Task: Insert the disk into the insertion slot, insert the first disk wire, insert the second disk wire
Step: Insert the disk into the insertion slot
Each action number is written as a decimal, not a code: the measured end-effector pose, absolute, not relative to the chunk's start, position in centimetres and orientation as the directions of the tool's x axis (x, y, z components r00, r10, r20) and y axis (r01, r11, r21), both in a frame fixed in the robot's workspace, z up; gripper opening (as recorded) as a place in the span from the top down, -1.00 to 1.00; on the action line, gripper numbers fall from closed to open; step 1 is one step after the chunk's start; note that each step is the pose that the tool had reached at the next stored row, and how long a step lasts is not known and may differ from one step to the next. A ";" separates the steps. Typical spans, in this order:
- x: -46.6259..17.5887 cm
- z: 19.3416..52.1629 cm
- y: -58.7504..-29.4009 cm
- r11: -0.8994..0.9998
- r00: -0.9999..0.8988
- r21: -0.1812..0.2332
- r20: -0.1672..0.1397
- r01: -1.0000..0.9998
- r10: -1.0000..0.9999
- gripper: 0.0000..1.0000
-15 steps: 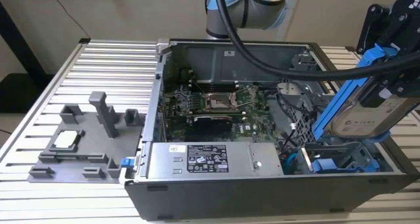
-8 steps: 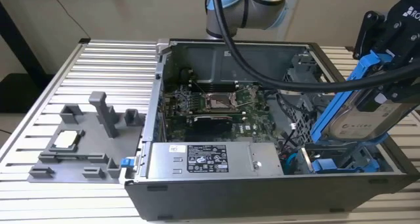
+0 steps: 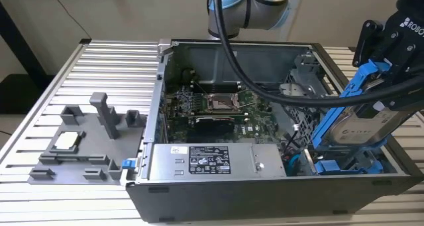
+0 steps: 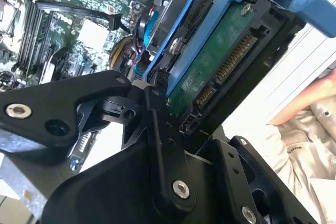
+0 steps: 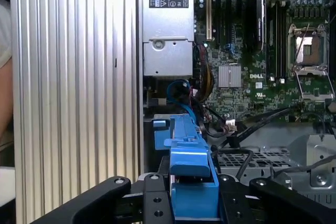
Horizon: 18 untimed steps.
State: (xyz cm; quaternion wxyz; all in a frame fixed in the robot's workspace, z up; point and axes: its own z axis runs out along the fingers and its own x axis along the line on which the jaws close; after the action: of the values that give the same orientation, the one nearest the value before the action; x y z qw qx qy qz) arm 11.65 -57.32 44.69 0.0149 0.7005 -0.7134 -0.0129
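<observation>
At the exterior view's right end of the open computer case [image 3: 265,196], beside the perforated wall of the insertion slot [image 3: 299,117], the disk [image 3: 368,124] hangs steeply tilted. Its lower end dips into the case, apparently so it can slide in edgewise. The gripper [image 3: 390,84] is clamped on the blue carrier's upper end, which seems to leave the connector edge [image 4: 231,61] facing outward for the wires.

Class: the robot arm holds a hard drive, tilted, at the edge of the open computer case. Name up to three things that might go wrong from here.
The disk, held tilted by the gripper, may catch the wall of the drive bay rather than slide in. Loose wires near the bay might get pinched. A person's hand is close to the robot.
</observation>
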 end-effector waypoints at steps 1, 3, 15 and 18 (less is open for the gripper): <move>11.7 44.6 -57.3 0.018 -0.018 0.039 0.003 -0.999 -1.000 0.35; 11.8 44.3 -57.3 0.018 -0.018 0.039 0.003 -0.999 -1.000 0.35; 12.2 42.8 -57.3 0.018 -0.018 0.039 -0.005 -0.999 -1.000 0.35; 12.3 42.4 -57.3 0.018 -0.018 0.039 -0.007 -0.999 -1.000 0.35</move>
State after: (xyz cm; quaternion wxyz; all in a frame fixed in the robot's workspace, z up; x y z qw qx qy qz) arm 12.29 -57.32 42.43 0.0113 0.7006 -0.7133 -0.0165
